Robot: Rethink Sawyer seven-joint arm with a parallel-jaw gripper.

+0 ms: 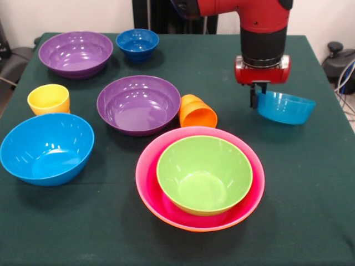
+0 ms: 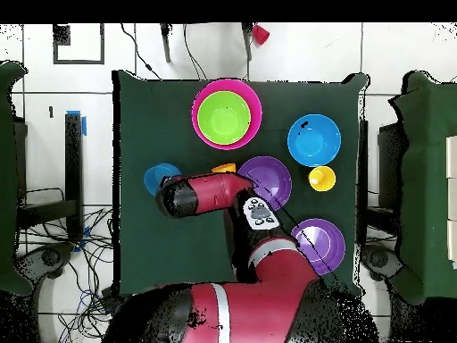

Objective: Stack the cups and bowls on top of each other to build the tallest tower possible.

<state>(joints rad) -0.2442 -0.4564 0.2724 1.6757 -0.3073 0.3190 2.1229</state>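
Bowls and cups lie spread over the green table. Listed from left to right in the front view:

- Light blue bowl: upright at the near left.
- Yellow cup: upright, just behind the light blue bowl.
- Far purple bowl: upright at the far left.
- Dark blue bowl: small, upright, just right of the far purple bowl.
- Near purple bowl: upright near the table's middle.
- Orange cup: on its side, touching or nearly touching the right rim of the near purple bowl.
- Tower: green bowl nested inside the pink bowl; an orange rim shows beneath the pink bowl along the near edge. It stands in front of the orange cup, down-left of the gripper.
- Gripper: hangs from the red arm over the right half of the table. Its fingers are clamped on the left rim of the teal bowl.
- Teal bowl: held clear of the table, tilted, its body extending to the right of the gripper. It is apart from the tower and from all other bowls.

In the overhead view the teal bowl shows beside the arm's end; the gripper itself is hidden under the arm.
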